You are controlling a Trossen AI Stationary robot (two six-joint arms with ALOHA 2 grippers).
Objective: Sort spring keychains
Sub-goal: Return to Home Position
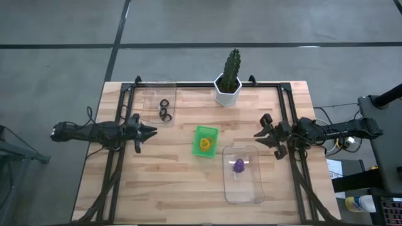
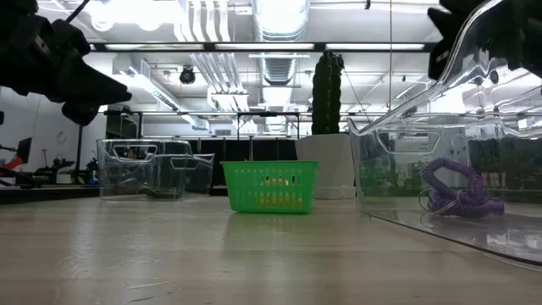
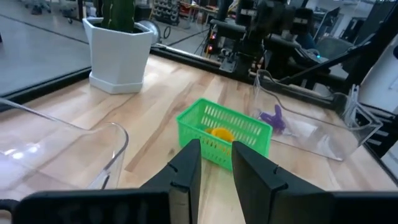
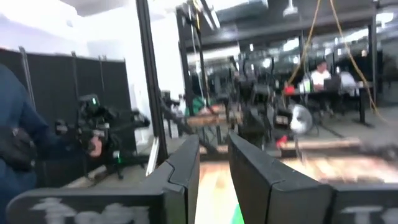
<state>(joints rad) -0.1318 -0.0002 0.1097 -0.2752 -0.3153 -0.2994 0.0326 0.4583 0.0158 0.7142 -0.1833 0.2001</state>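
Observation:
The spring keychains lie sorted by colour. The yellow ones (image 1: 205, 144) are in the small green bin (image 1: 205, 130) at the table's middle. The black ones (image 1: 165, 110) are in a clear tray (image 1: 151, 100) at the far left, and the purple ones (image 1: 239, 166) are in a clear tray (image 1: 245, 188) at the near right. My left gripper (image 1: 151, 130) hovers left of the bin and points at it. Its fingers (image 3: 189, 163) stand a narrow gap apart, open, with nothing between them. My right gripper (image 1: 259, 133) hovers right of the bin, tipped a little upward, open by a narrow gap (image 4: 213, 140) and empty.
A cactus in a white pot (image 1: 227, 89) stands at the far edge, behind the bin. Black frame rails (image 1: 119, 157) run along the table's left and right sides under the arms. Bare wood (image 1: 169, 182) lies near the front edge. A person (image 4: 18, 143) shows beyond the table.

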